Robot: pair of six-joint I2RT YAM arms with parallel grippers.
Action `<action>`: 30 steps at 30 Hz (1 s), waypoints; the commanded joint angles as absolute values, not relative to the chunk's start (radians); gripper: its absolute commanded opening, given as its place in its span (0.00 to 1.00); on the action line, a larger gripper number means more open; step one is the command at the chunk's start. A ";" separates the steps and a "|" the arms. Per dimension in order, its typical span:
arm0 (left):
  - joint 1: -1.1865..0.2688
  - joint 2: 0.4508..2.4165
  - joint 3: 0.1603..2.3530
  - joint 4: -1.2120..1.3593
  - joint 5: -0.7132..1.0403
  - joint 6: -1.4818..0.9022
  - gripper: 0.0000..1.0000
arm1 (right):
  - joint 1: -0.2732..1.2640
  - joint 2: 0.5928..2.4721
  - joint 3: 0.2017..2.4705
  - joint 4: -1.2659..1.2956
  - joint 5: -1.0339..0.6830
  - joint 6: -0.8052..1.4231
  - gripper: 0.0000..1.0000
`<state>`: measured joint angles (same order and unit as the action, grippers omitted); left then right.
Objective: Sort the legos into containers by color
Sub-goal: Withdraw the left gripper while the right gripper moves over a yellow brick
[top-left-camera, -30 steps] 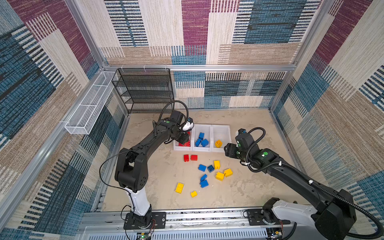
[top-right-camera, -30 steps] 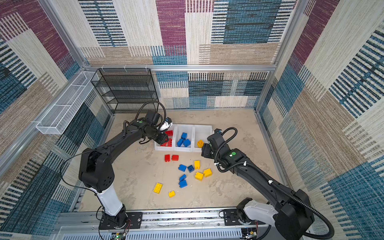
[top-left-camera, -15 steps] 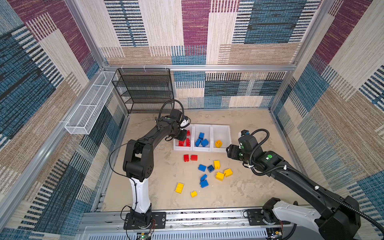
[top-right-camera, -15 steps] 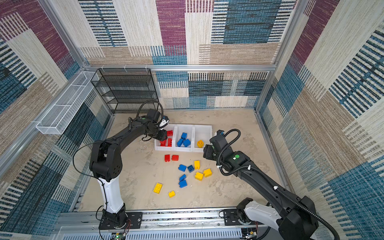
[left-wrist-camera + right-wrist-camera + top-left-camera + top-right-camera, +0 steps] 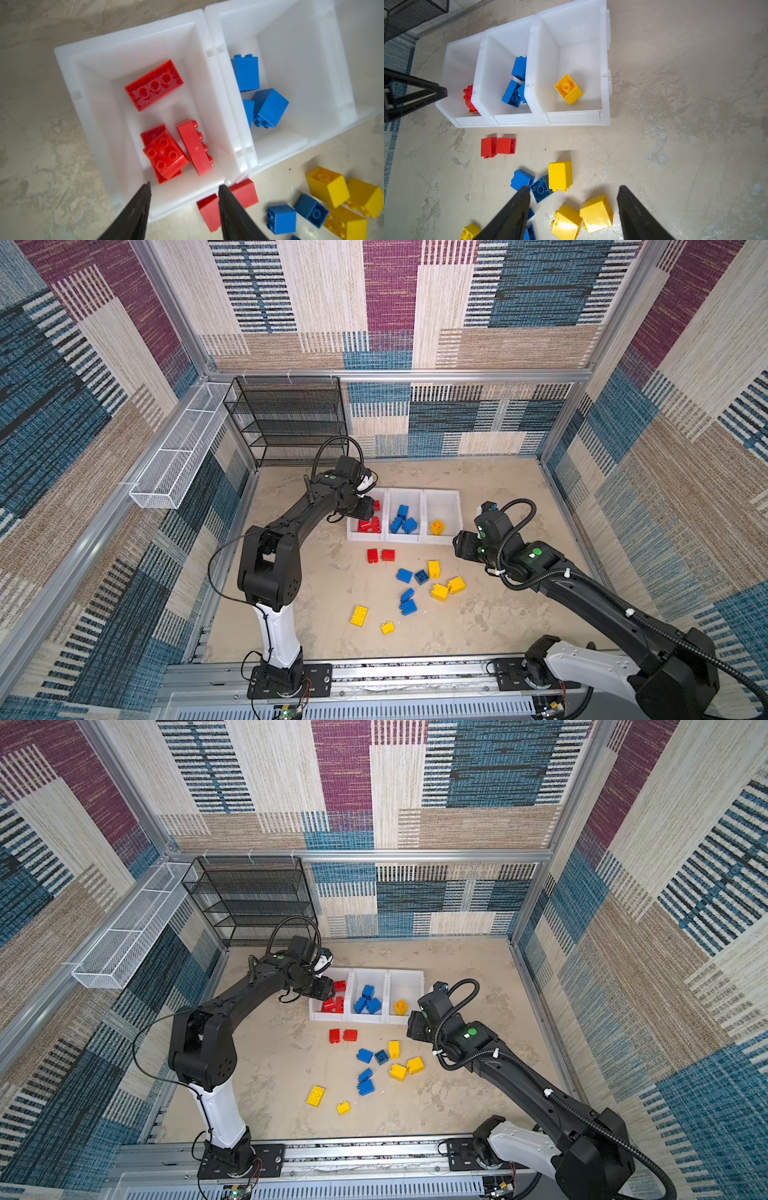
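1. Both top views: set high above the near edge, facing steeply down over the whole worktop from far off. Nearly the same scene in each, containers included.
2. Left wrist view: fixed just behind the left hand, looking down past its fingers, close above the containers under that hand.
3. Right wrist view: fixed behind the right hand, facing down and ahead of it from somewhat farther off. Loose legos below the hand, containers beyond.
4. Shared by both wrist views: the containers and the legos just before them. Left hand also caught in the right wrist view.
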<state>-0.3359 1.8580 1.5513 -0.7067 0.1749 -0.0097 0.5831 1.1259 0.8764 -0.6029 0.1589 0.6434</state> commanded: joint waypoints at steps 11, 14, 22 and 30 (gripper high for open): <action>-0.333 1.412 1.048 -0.523 0.221 -0.253 0.57 | 0.589 1.277 0.854 -0.584 0.112 0.623 0.69; -0.336 1.345 0.945 -0.485 0.254 -0.308 0.57 | 0.598 1.306 0.845 -0.561 0.094 0.624 0.69; -0.352 1.181 0.768 -0.421 0.274 -0.428 0.57 | 0.663 1.418 0.891 -0.510 0.082 0.632 0.69; -0.364 1.090 0.681 -0.414 0.273 -0.477 0.57 | 0.707 1.583 0.971 -0.489 0.104 0.635 0.66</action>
